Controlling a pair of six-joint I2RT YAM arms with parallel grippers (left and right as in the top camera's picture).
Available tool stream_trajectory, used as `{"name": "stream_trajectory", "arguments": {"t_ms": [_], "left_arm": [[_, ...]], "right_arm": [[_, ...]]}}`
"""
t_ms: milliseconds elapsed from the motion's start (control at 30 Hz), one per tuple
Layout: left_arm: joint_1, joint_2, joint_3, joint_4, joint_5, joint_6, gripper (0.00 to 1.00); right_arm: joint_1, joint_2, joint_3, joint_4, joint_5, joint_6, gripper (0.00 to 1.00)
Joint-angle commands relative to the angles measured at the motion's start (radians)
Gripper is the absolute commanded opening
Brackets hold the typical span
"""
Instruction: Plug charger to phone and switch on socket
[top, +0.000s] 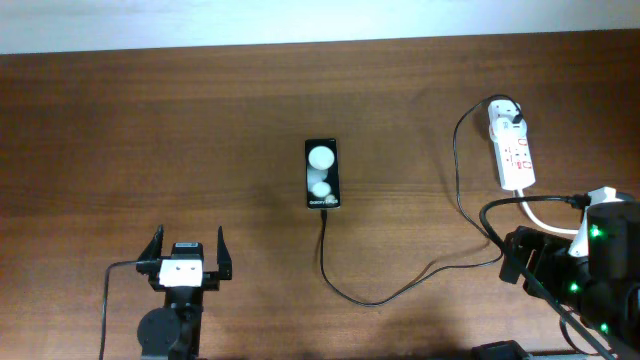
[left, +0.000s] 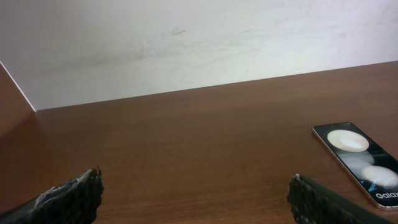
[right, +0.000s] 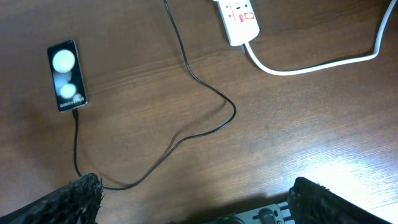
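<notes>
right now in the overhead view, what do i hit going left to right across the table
left gripper → phone → power strip

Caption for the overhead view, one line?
Charger runs from socket to the bottom edge of the phone; left gripper open, empty.

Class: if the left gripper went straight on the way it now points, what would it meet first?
Probably nothing on the brown wooden table: the left gripper faces bare wood up to the white wall. The flat black smartphone lies right of that line.
</notes>
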Motion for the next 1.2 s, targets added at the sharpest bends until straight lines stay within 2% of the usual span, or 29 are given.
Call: {"name": "stream_trajectory", "arguments": {"t_ms": [0, 133, 267, 467, 600, 833, 1000, 1167], "left_arm": [[0.004, -0.005, -0.006, -0.001, 0.003, 0.016, 0.99], [0.004, -0.005, -0.006, -0.001, 0.003, 0.016, 0.99], [0.004, -0.005, -0.006, -0.001, 0.003, 0.016, 0.99], [0.004, -0.005, -0.006, -0.001, 0.003, 0.016, 0.99], [0.004, -0.005, -0.006, -0.001, 0.003, 0.016, 0.99], [0.004, -0.005, -0.006, -0.001, 0.003, 0.016, 0.99], [0.004, -0.005, -0.006, -0.001, 0.003, 0.016, 0.99], [0.004, -0.005, -0.006, -0.001, 0.003, 0.016, 0.99]], "right_arm": [[0.012, -0.038, -0.082, 0.047, 0.019, -0.018, 0.99], [0.012, -0.201, -0.332, 0.282, 0.012, -0.019, 0.99], [0.012, -0.408, -0.579, 0.488, -0.052, -0.077, 0.98], [0.012, -0.537, -0.688, 0.498, -0.044, -0.077, 0.99], [0.012, -0.600, -0.735, 0.579, -0.036, -0.078, 0.99], [0.012, -0.771, -0.933, 0.916, -0.080, -0.214, 0.99], [0.012, -0.900, -1.104, 1.140, -0.079, -0.216, 0.99], [0.012, -0.933, -1.243, 1.301, -0.083, -0.216, 0.99]]}}
